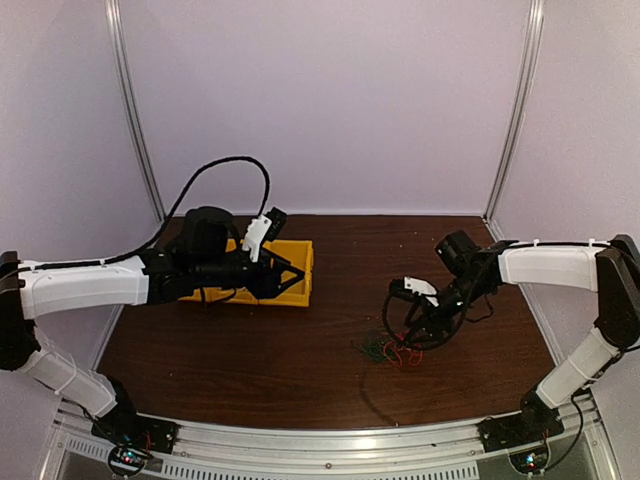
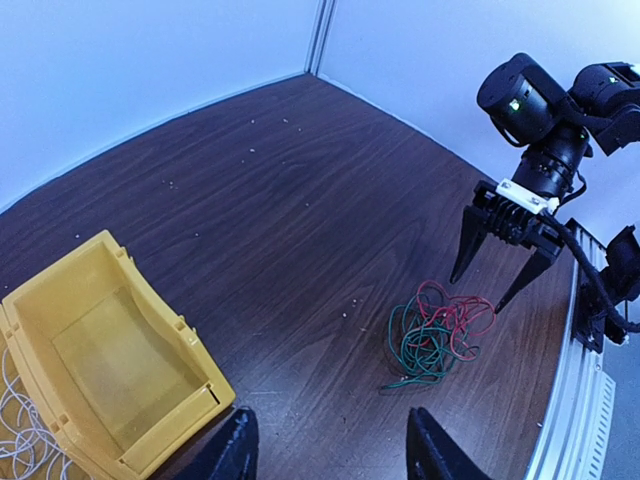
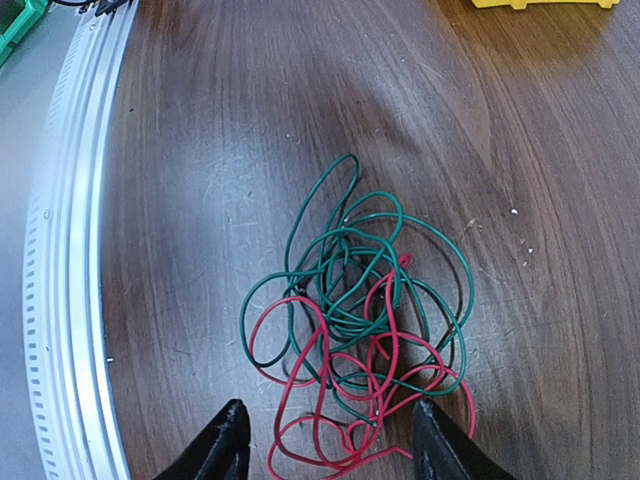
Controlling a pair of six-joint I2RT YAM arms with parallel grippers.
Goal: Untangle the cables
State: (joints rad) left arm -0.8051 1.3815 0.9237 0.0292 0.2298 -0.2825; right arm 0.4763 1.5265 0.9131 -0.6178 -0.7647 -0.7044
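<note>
The cables (image 3: 350, 300) are a loose tangle of red and dark green wires lying on the brown table, also seen in the top view (image 1: 385, 350) and the left wrist view (image 2: 432, 335). My right gripper (image 3: 328, 455) is open and hovers just above the tangle's near side, with the red loops between its fingertips; it also shows in the top view (image 1: 412, 338) and the left wrist view (image 2: 477, 294). My left gripper (image 2: 335, 455) is open and empty, above the table beside the yellow bin (image 2: 100, 370), well apart from the tangle. It shows in the top view (image 1: 295, 275).
The yellow bin (image 1: 285, 290) stands at the left rear, open and empty inside. A coil of thin white wire (image 2: 20, 430) lies just past its side. An aluminium rail (image 3: 70, 250) runs along the table's near edge. White walls enclose the table (image 1: 300, 350).
</note>
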